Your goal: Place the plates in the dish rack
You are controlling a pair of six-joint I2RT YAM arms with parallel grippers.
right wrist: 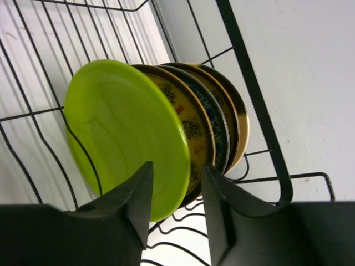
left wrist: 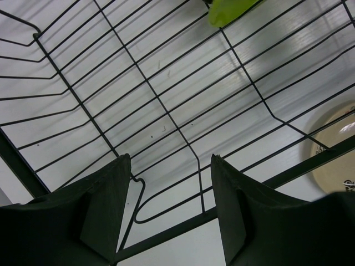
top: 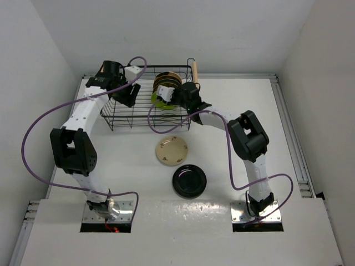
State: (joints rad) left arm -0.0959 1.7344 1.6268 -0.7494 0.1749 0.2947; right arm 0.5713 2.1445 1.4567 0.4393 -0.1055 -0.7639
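The black wire dish rack (top: pixel 119 113) stands at the back of the table. Several plates stand on edge at its right end: a lime green plate (right wrist: pixel 122 127) in front, then a mustard-brown one (right wrist: pixel 186 124), a teal-grey one (right wrist: pixel 217 127) and another mustard-brown one (right wrist: pixel 236 111). My right gripper (right wrist: pixel 177 166) is open, its jaws straddling the green plate's lower rim with a gap on each side. My left gripper (left wrist: pixel 171 160) hangs open over the rack's left part, with only rack wires between its fingers. A cream plate (top: pixel 172 151) and a glossy black plate (top: pixel 189 180) lie flat on the table in front of the rack.
A light wooden handle (top: pixel 194 72) runs along the rack's right end. White walls close in the table at the back and on both sides. Purple cables loop from both arms over the table.
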